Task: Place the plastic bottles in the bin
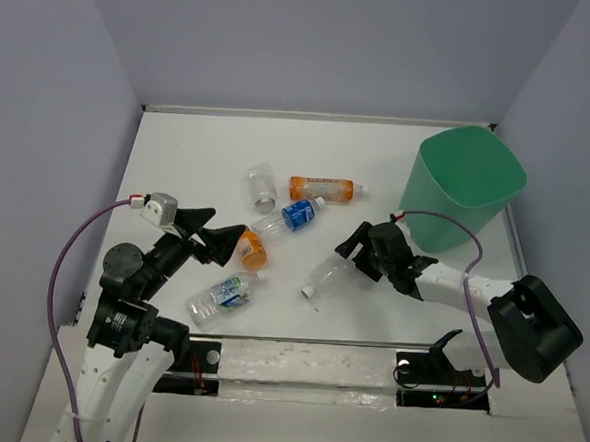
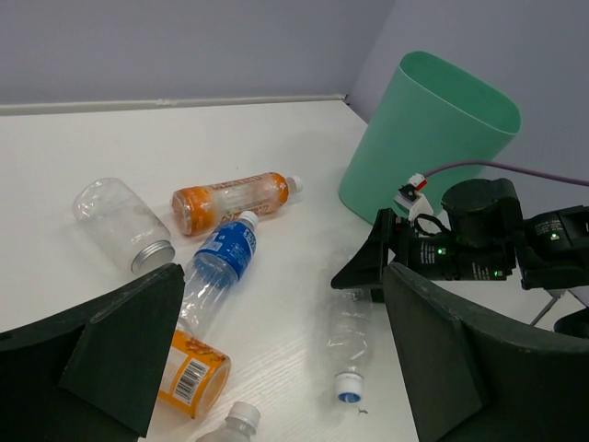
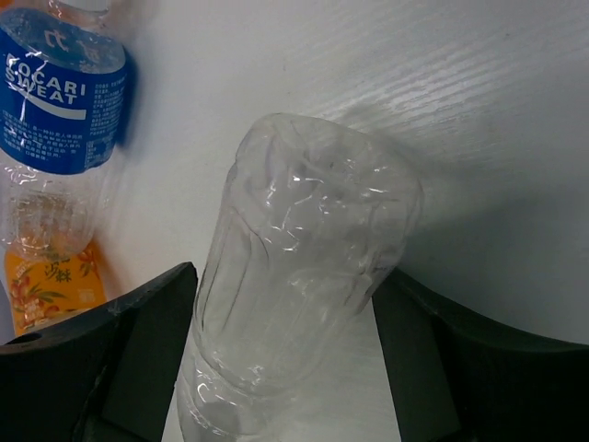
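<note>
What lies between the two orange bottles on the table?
The blue-label bottle lies there, between the far orange bottle and the near orange bottle. Both the top view and the left wrist view show it.

Six plastic bottles (image 1: 290,218) lie flat beside the upright bin (image 1: 447,190).

Mint-green bin (image 1: 431,211); orange bottle (image 1: 320,189); blue-labelled clear bottle (image 1: 290,217); white table (image 1: 199,155).
</note>
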`<state>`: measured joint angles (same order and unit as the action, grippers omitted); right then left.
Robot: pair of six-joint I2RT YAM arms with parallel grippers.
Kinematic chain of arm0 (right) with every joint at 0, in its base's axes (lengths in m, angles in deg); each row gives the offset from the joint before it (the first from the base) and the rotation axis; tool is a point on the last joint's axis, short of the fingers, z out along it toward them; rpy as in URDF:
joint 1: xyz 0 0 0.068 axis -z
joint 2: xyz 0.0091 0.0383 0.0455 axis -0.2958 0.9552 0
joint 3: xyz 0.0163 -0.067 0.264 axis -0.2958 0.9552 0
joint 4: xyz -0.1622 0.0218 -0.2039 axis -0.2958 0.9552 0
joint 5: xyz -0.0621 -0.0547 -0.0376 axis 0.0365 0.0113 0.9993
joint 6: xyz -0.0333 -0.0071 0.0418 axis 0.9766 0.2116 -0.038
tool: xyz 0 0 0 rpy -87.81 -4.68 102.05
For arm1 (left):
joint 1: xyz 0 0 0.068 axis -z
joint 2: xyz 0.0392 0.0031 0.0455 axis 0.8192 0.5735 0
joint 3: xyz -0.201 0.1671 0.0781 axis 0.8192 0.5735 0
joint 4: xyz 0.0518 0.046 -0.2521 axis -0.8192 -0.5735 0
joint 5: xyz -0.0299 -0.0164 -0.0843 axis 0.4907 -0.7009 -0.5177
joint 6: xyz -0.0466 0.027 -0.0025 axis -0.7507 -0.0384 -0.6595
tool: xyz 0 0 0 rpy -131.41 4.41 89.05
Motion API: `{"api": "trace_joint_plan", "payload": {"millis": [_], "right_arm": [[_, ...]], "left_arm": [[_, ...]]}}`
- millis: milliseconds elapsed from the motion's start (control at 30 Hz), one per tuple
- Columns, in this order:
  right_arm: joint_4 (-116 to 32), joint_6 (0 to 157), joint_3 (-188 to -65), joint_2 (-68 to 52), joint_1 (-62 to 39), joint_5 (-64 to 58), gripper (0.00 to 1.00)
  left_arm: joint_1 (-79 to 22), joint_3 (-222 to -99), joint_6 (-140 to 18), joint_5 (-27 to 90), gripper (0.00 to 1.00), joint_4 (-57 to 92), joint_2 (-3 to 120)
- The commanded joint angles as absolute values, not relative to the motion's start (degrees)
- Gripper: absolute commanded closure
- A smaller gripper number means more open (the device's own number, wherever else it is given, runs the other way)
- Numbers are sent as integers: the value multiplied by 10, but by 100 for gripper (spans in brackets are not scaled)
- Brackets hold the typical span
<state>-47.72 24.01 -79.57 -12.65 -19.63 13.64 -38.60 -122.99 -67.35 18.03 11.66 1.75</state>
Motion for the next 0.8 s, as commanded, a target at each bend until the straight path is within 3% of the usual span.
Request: {"api": "trace_joint_plan", "payload": {"millis": [0,167,267,300,333,533,767], "right_arm": [[-498,249,-826,-111,-201,169,24],[-494,255,-839,-100,-201,182,37],[-489,259,-837,-113,-201,186,55],[-489,259,-833,-122,-201,189,55],[-490,263,-827,-147,-201,192,64],[-476,311,-799,-308,-201,176,66],[-326,392,-916,-464,-201,154,69]], "left_arm": [[-384,-1238,-672,179,1,131,17],[-383,-1238,-672,177,2,132,18],[-380,-1237,-672,173,9,133,19],[-380,-1237,-671,172,11,135,23],[-380,-1237,-671,169,12,135,31],[-381,-1241,-670,177,15,131,49],[-387,-1243,-672,195,14,125,74]]}}
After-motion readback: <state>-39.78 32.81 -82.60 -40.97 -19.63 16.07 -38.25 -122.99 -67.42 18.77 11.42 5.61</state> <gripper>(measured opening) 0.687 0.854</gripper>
